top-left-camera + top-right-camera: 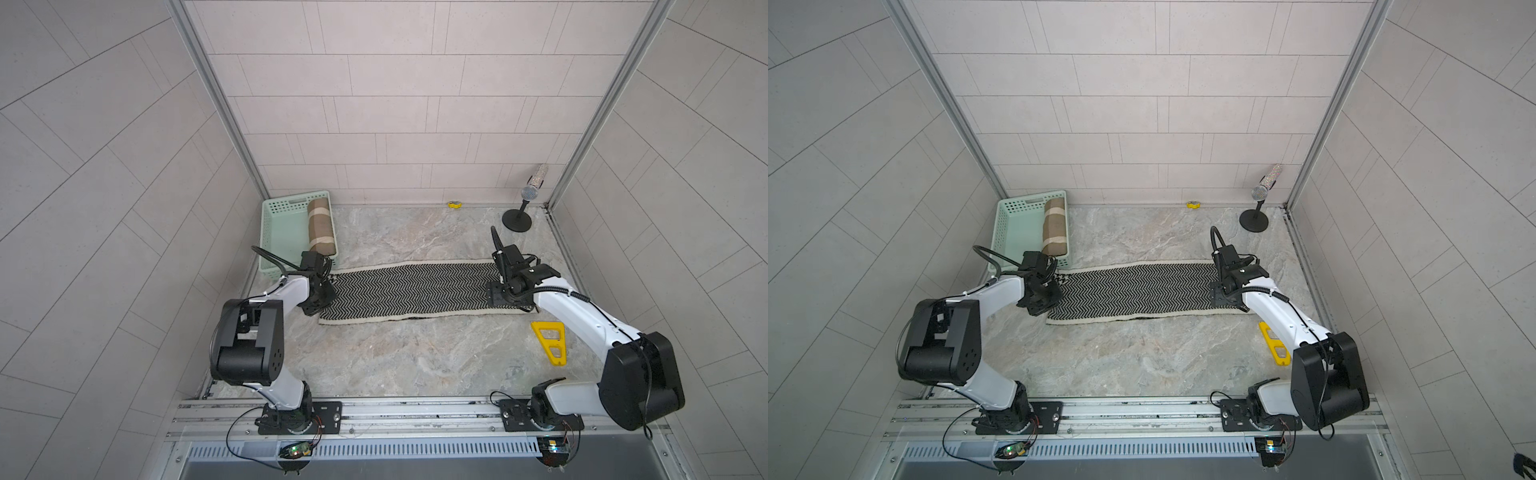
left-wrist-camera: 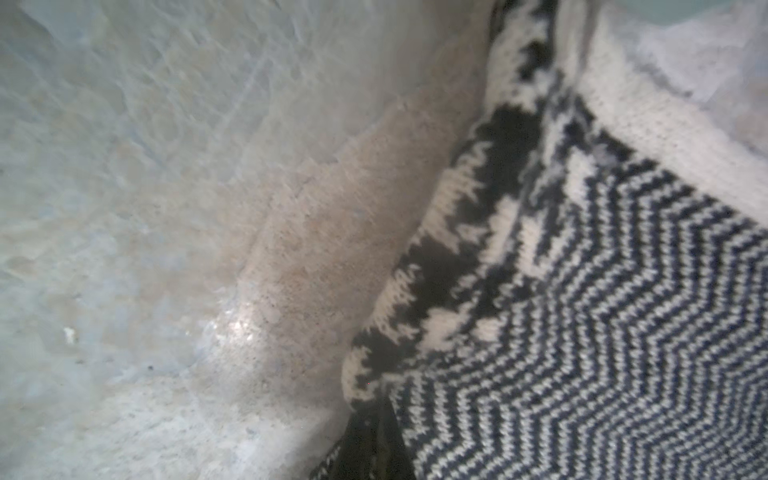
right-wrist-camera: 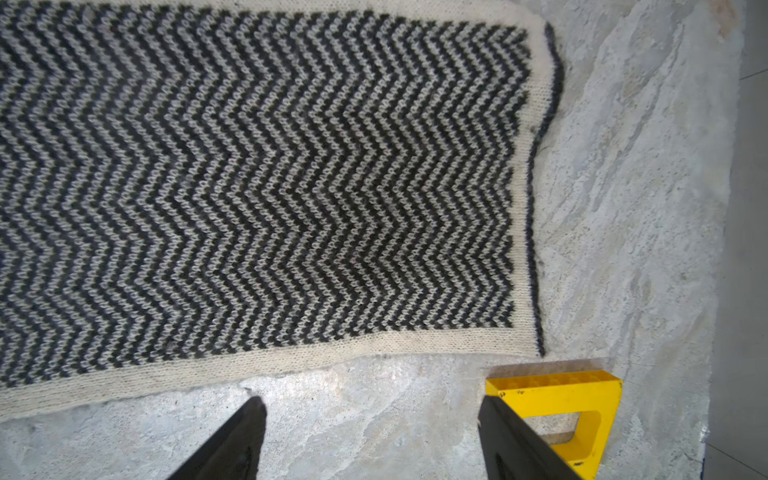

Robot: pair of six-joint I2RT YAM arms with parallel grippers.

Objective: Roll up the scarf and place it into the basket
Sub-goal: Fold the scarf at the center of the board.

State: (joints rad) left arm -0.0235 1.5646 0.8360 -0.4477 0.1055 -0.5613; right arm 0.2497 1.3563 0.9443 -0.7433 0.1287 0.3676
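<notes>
On the middle of a marble-patterned table (image 1: pixel 395 361), seen from above with the back wall at 12 o'clock, the scarf (image 1: pixel 415 291) lies flat and unrolled. It is a black-and-white zigzag knit with a cream border, and its long axis runs from 9 o'clock to 3 o'clock.

The left arm (image 1: pixel 286 291) reaches down onto the scarf's 9 o'clock end. Its jaws are closed, and the left wrist view shows that end turned up, with its reverse side showing and its edge running into them, so they seem to be pinching it. The right arm (image 1: pixel 557 303) hangs over the 3 o'clock end. Its jaws are apart and hold nothing, poised above bare table just beside the scarf's 6 o'clock edge.

Rolling would probably run from 9 toward 3 along the length, giving a roll whose axis points 12 to 6.

The basket (image 1: pixel 266 232), mint green, sits at about 10 o'clock, near the scarf's left end and closest to the left arm. A brown rolled cloth (image 1: pixel 321 226) already fills its right side; the left side is free.

The surface looks smooth, so the knit may slide rather than turn. A yellow plastic piece (image 1: pixel 550 343) lies near the scarf's right corner at 4 o'clock, and a microphone on a stand (image 1: pixel 517 208) is at 2 o'clock. Tiled walls close three sides.
</notes>
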